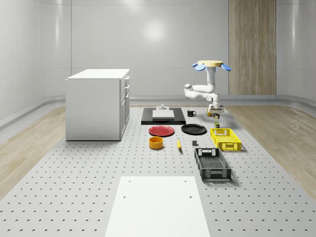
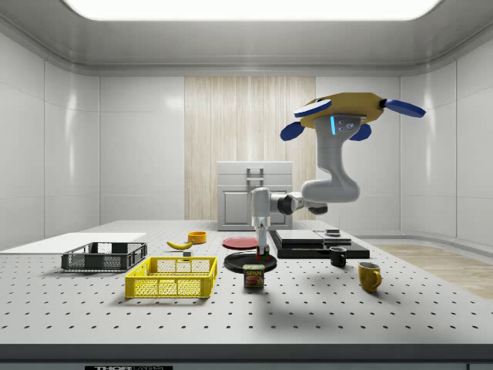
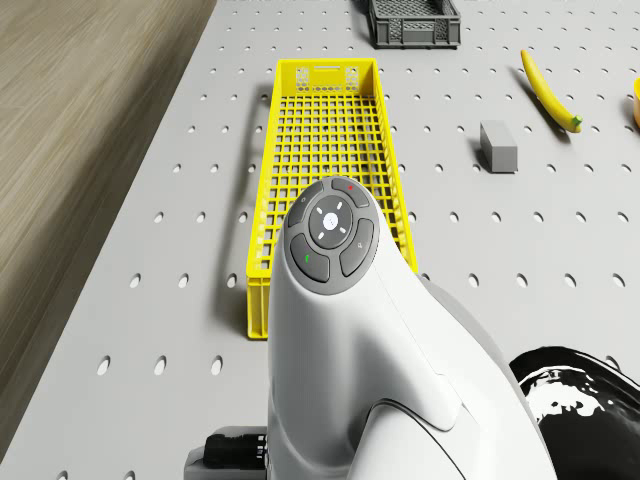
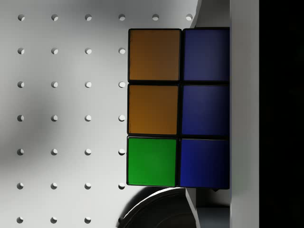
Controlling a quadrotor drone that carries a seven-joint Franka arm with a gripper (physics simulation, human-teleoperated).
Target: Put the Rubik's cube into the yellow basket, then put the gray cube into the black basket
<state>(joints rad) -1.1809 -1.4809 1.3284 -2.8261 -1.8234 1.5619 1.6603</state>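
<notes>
Gripping the Rubik's cube (image 4: 178, 107), the gripper (image 1: 216, 114) is closed on its sides, holding it off the table (image 1: 74, 187); wrist view shows orange, green and blue tiles pressed against one finger (image 4: 244, 114). Gripper points straight down, at the far end of the yellow basket (image 1: 225, 138), a little above rim height in the side view. Arm (image 2: 331, 189) bends down from the drone (image 1: 211, 65), which hovers well above the table, over the far part of the table, near the mugs. Drone view looks past the arm's wrist onto the yellow basket (image 3: 325, 180) below it.

Gray cube (image 1: 195, 143) sits on the table, left of the yellow basket, near the banana (image 1: 178, 143). Black basket (image 1: 212, 164) is nearer than the yellow one, apart from it. Red plate (image 1: 162, 131) lies left of the black plate, orange bowl (image 1: 156, 142) just nearer than it. Black mug (image 1: 191, 113) stands by the black tray (image 1: 163, 118) at the far side. Spam can (image 2: 254, 275) and yellow mug (image 2: 370, 276) stand on the table in the side view. White cabinet (image 1: 98, 103) at far left.
</notes>
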